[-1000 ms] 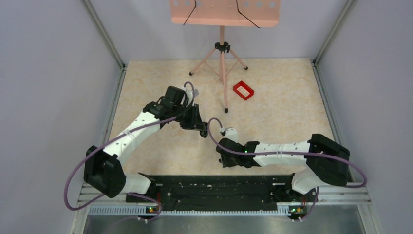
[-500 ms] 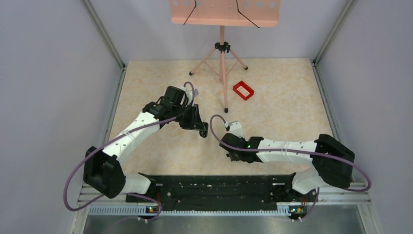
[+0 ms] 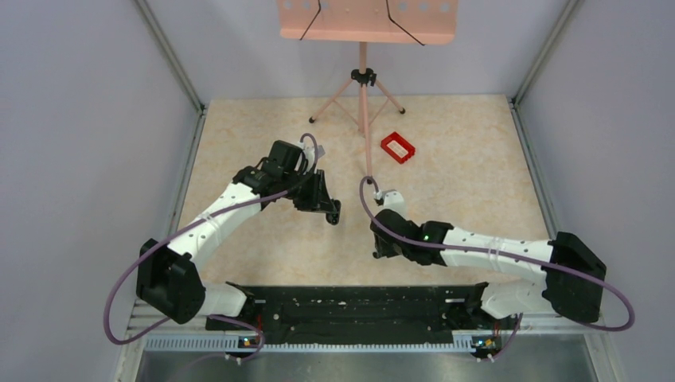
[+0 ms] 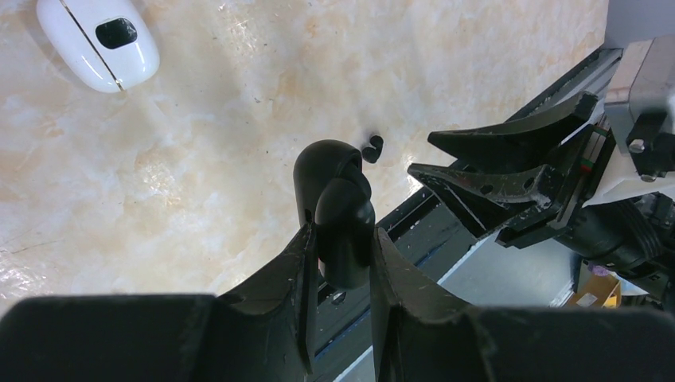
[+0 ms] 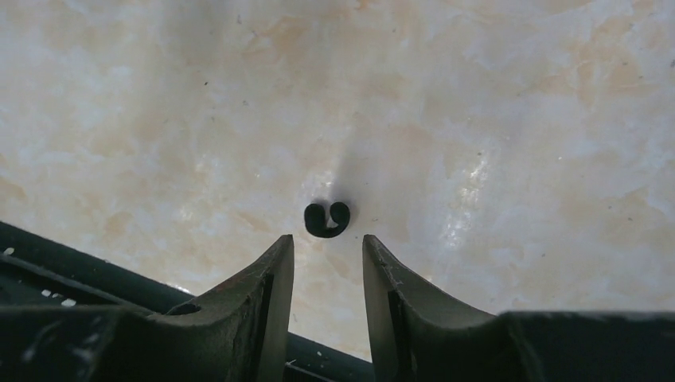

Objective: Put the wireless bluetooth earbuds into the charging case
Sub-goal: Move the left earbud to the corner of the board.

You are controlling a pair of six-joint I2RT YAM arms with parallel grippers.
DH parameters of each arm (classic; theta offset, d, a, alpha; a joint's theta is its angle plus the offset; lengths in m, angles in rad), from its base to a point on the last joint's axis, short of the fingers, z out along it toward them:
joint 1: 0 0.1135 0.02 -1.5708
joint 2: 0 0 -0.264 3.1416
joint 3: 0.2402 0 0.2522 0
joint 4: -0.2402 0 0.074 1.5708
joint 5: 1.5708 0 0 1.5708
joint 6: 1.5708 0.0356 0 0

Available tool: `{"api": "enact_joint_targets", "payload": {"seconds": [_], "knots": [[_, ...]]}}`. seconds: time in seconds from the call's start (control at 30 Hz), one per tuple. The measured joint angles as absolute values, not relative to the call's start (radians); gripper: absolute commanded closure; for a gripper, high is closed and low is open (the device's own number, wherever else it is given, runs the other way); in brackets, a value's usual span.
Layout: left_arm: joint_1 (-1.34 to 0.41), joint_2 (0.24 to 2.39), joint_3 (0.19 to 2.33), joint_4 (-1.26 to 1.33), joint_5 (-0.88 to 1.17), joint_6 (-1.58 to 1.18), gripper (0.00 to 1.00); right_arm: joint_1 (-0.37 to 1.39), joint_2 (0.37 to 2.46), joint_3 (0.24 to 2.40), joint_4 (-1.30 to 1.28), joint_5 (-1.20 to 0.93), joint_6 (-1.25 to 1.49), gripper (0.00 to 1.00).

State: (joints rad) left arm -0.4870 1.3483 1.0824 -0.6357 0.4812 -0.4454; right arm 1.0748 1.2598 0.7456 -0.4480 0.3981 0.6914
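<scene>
- Table (image 3: 446, 199): we log a beige marbled top that carries everything below.
- Left gripper (image 4: 342, 235): both fingers are clamped narrowly on the charging case. We record it in the top view as reaching toward the table's middle.
- Right gripper (image 5: 327, 239): the jaws are parted a little and hold nothing. We see the tips low over the table, with the earbud just ahead of the gap and touching neither finger.
- Charging case (image 4: 330, 171): glossy black and rounded. We note it sticking out past the left fingertips as two smooth shells, one in front of the other. Whether the lid is raised, we cannot tell.
- White object (image 4: 99, 40): a rounded white piece with a thin seam and a black oval patch. We list it on the table, well apart from the case.
- Wireless bluetooth earbuds (image 5: 326, 219): a tiny black piece with two rounded lobes joined at the base. We find it lying loose on the table between the two grippers, near the case but clear of it.
</scene>
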Motion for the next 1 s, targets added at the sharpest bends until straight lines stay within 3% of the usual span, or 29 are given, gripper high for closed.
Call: {"api": "enact_joint_targets", "payload": {"seconds": [0.37,1.0], "knots": [[-0.487,1.348,1.082,-0.636,0.480,-0.446,1.00,1.106,1.375,0.746,-0.384,0.282,0.536,0.70],[-0.487,1.348,1.082,-0.636,0.472,-0.446,1.00,1.094,1.509,0.781,-0.357,0.338,0.483,0.75]]}}
